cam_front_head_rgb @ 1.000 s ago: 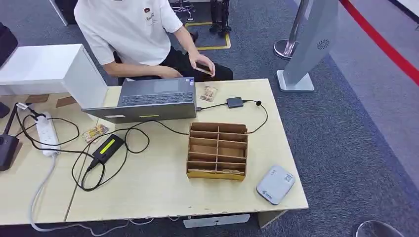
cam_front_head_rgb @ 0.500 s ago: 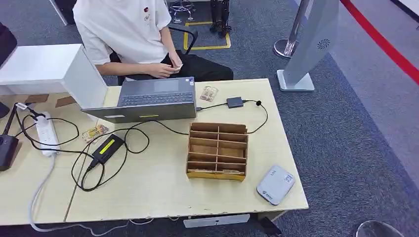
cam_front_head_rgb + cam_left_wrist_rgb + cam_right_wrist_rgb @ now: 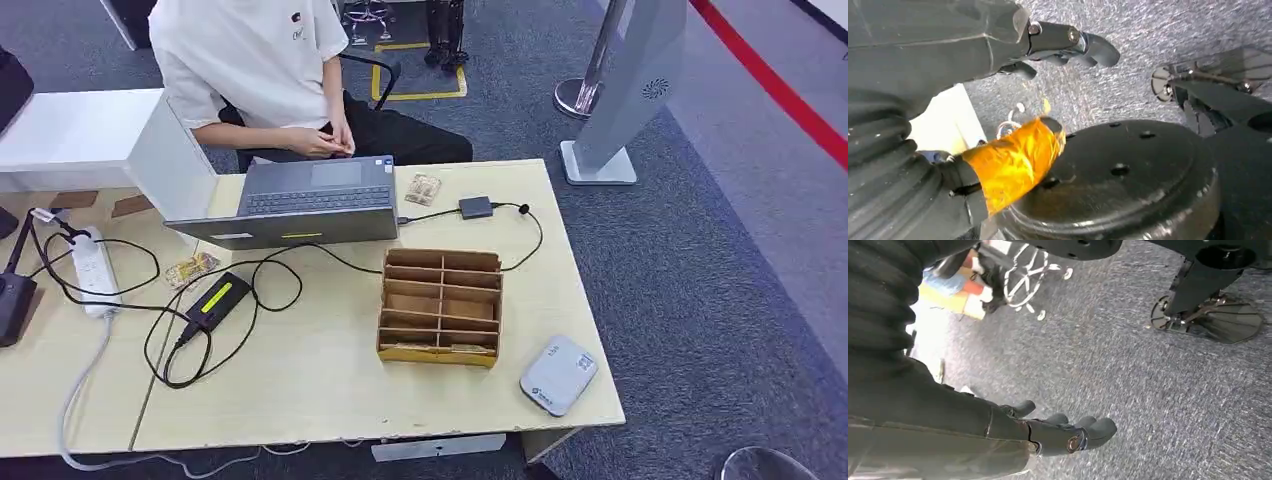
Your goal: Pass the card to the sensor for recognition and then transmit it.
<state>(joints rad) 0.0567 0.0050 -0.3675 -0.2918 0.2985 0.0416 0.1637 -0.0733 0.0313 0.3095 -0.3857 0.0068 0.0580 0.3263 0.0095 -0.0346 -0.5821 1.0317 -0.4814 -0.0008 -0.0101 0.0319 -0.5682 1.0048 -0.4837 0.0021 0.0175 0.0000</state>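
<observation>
While both hands hung empty over grey carpet, left hand (image 3: 1058, 42) and right hand (image 3: 1058, 432) with fingers loosely extended, the small patterned card (image 3: 422, 188) lay at the tabletop's far edge, and the grey rounded sensor (image 3: 558, 374) sat at its near right corner.

Office-like demo or test area with a service desk.
A pale wooden desk (image 3: 330, 390) stood on grey carpet (image 3: 700, 270), carrying an open laptop (image 3: 300, 200), a white power strip (image 3: 92, 270), trailing black cables (image 3: 200, 330), a cardboard divider box (image 3: 440, 305) and a small white sensor (image 3: 558, 374). A person (image 3: 260, 70) sat behind it; a queue-barrier post (image 3: 590, 80) and yellow floor line (image 3: 770, 80) lay beyond.
</observation>
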